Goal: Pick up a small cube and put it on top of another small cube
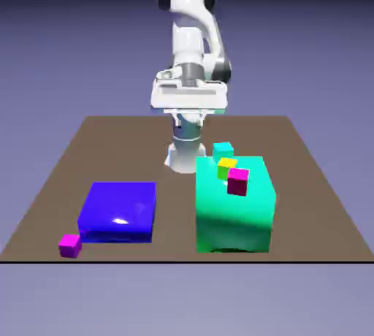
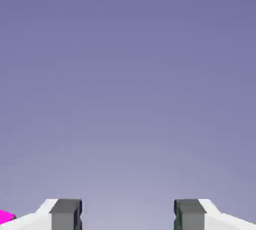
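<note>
1. So right now my gripper (image 2: 128, 216) is wide open with nothing in it. In the hand view the two grey fingertips (image 2: 65, 214) sit well apart and only plain backdrop shows between them.

2. Both tiny plain magenta cubes are on show in the exterior view. One magenta cube (image 1: 70, 245) sits on the brown table (image 1: 44, 181) at the near corner of the flat blue slab (image 1: 118, 212), on the exterior view's left. The other magenta cube (image 1: 238, 180) is up on the big teal block (image 1: 234, 214), right beside a small yellow-green cube (image 1: 226, 166), with a small teal cube (image 1: 223, 150) just behind them.

3. What matters: my hand is up high near my own base, pointed out level, not down. Both cubes lie well below and out in front of it. The camera sees no table, just a magenta sliver at the bottom left corner, and I can't tell which cube that is.

4. My guess for the next bit is tipping the hand downward and heading over to one of them; the table cube looks less crowded.
</note>
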`<action>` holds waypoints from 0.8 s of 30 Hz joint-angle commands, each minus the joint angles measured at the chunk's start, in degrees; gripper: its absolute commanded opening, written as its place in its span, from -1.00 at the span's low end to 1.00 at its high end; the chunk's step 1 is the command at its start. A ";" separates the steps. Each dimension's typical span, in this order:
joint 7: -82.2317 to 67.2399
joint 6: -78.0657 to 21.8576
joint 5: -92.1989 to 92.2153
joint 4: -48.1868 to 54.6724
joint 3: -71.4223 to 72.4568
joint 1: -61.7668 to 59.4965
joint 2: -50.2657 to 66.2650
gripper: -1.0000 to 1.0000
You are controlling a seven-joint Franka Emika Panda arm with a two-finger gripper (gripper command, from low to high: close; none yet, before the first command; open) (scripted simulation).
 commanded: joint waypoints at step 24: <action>-59.81 -24.87 -22.76 22.91 -40.95 34.20 -11.51 0.00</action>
